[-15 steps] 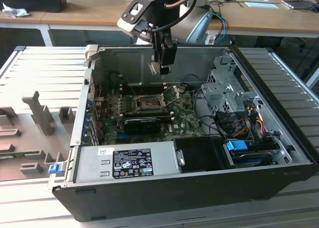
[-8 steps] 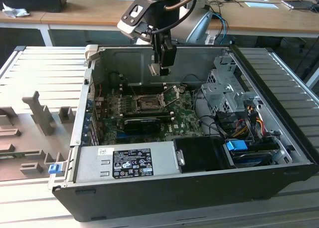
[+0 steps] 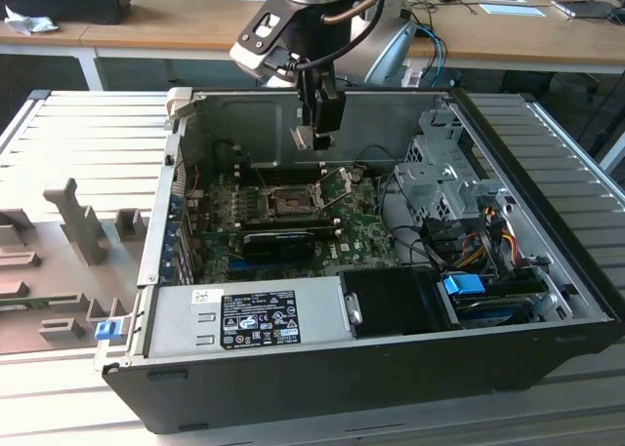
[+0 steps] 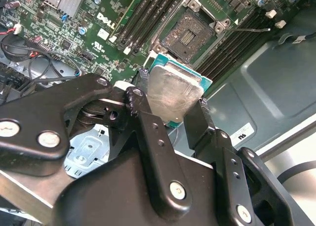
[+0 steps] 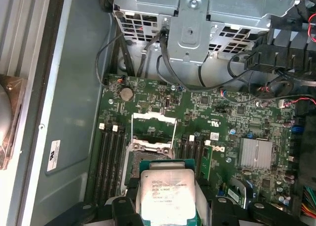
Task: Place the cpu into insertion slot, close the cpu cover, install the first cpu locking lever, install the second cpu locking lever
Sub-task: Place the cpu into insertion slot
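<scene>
Clearly the gripper (image 4: 170, 103) is clamped on the cpu (image 4: 174, 93): in the second wrist view its two black fingers (image 4: 144, 119) press on opposite edges of the chip, whose dull silver top and pale green rim show between them. In the first wrist view the cpu (image 5: 165, 195) shows with printing on its metal top, held level with a finger at each side.

In the exterior view the gripper (image 3: 314, 139) hangs inside the open computer case (image 3: 342, 392), near its back wall. The cpu (image 3: 305, 137) is up in the air, apart from the motherboard (image 3: 366, 229) below.

The insertion slot (image 4: 190, 33) lies bare on the board, with its contact field uncovered and nothing seated in it. In the exterior view the slot (image 3: 289, 204) sits toward the board's back edge, just below the held chip.

The cpu cover (image 5: 154, 118) is swung up and open at the slot's rim, with its open middle showing the board behind it. A thin metal lever (image 4: 247, 30) juts out sideways from the slot, unlatched.

A long black card (image 3: 278, 241) stands just in front of the slot, and a silver power supply (image 3: 244, 319) lies along the case's front edge
</scene>
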`<state>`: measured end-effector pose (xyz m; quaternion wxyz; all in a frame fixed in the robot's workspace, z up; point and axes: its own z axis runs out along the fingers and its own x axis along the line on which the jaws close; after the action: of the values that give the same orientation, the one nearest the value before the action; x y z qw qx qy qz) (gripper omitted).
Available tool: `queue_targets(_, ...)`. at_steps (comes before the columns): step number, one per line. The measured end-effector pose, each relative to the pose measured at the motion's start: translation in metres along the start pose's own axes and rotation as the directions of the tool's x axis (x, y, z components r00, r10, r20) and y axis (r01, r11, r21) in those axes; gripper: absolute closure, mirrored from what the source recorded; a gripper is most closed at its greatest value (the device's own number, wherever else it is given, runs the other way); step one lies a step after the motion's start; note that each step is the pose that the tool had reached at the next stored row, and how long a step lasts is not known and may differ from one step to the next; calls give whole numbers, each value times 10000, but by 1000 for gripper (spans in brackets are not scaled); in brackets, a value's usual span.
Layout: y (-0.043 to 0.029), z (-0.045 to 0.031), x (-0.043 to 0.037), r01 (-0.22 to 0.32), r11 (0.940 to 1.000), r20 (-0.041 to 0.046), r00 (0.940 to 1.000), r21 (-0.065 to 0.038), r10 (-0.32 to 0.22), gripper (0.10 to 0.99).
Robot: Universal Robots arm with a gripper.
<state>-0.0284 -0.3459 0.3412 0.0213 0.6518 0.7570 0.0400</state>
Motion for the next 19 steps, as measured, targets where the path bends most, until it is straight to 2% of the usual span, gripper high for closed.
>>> queue_targets(19, -5, 51, -1, 0, 10000, 0, 10000, 0, 0, 553)
